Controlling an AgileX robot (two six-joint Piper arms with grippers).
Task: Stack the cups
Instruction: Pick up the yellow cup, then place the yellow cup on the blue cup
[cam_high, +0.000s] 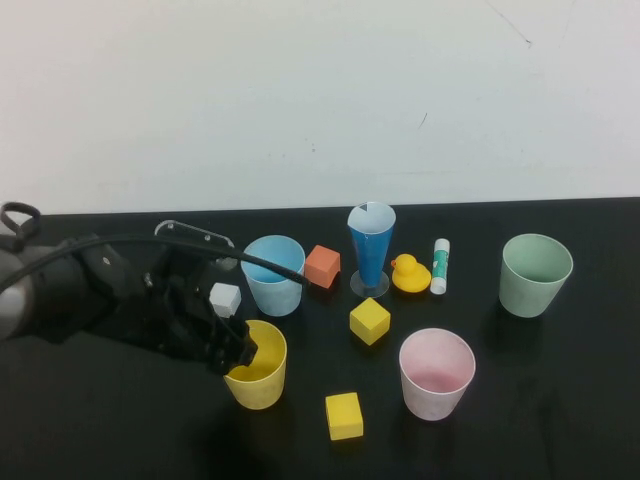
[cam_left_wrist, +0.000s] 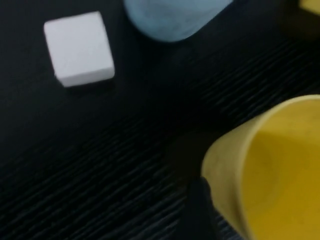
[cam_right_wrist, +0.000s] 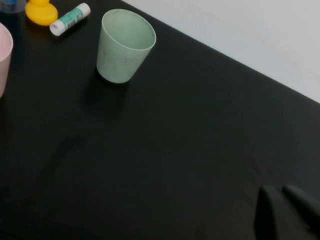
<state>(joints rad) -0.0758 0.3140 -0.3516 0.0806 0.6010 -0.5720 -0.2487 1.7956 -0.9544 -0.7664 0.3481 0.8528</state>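
Observation:
Four cups stand upright and apart on the black table: light blue (cam_high: 274, 275), yellow (cam_high: 258, 365), pink (cam_high: 436, 373) and pale green (cam_high: 535, 274). My left gripper (cam_high: 235, 350) is at the yellow cup's left rim and is open. In the left wrist view one dark finger (cam_left_wrist: 200, 207) lies against the outside of the yellow cup (cam_left_wrist: 280, 165); the other finger is out of view. The blue cup's base (cam_left_wrist: 170, 17) is beyond it. My right gripper (cam_right_wrist: 282, 197) is shut and empty over bare table, well away from the green cup (cam_right_wrist: 124, 47); the pink cup's rim (cam_right_wrist: 2, 55) is at the picture's edge.
A white cube (cam_high: 225, 299) lies just left of the blue cup, right by my left gripper. An orange cube (cam_high: 322, 266), a tall dark-blue cone glass (cam_high: 371, 250), a rubber duck (cam_high: 410, 274) and a glue stick (cam_high: 440, 266) stand mid-table. Two yellow cubes (cam_high: 369, 321) (cam_high: 344, 416) lie nearer.

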